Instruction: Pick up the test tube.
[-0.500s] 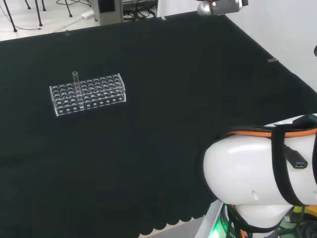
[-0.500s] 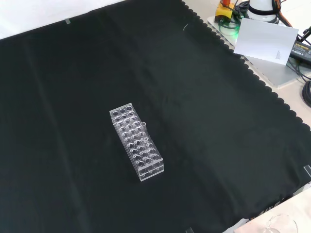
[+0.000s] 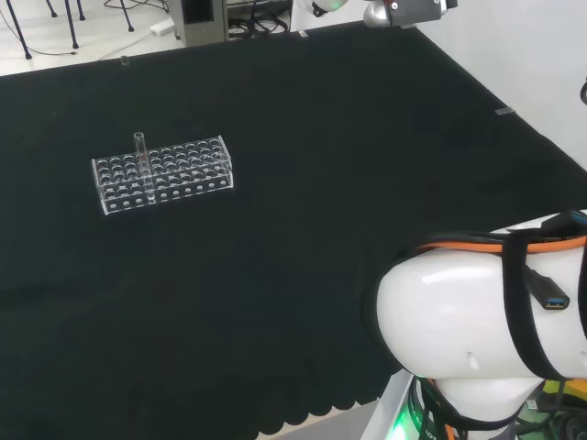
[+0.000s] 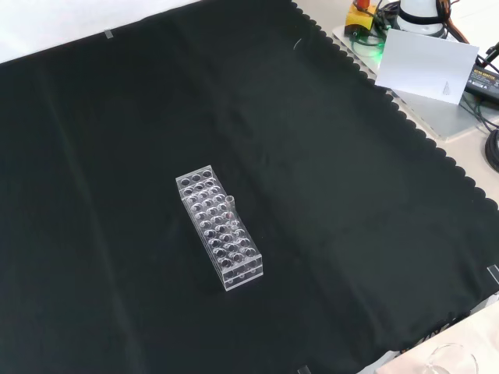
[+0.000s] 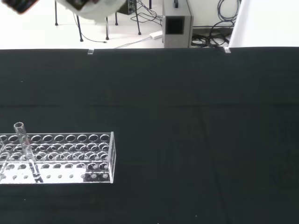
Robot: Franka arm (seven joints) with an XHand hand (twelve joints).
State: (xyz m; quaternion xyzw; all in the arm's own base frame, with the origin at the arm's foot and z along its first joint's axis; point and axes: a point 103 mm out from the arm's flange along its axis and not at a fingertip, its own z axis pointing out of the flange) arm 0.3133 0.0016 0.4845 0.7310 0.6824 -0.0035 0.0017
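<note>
We're under even, bright room light and the black cloth [image 4: 117, 117] soaks nearly all of it up, so shadows barely register on it. The clear rack [image 3: 162, 173] gives us small white glints along its edges and holes, and the test tube [image 3: 141, 158] reads as a faint pale outline. In the head view, the arm's white link [image 3: 459, 321] glows with a soft sheen. In the wrist view, a blurred white part of the hand [image 5: 93, 7] sits out of focus against a washed-out pale floor.

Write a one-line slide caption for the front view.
A single clear glass test tube stands upright in a clear plastic multi-hole rack at the middle of the black cloth.
</note>
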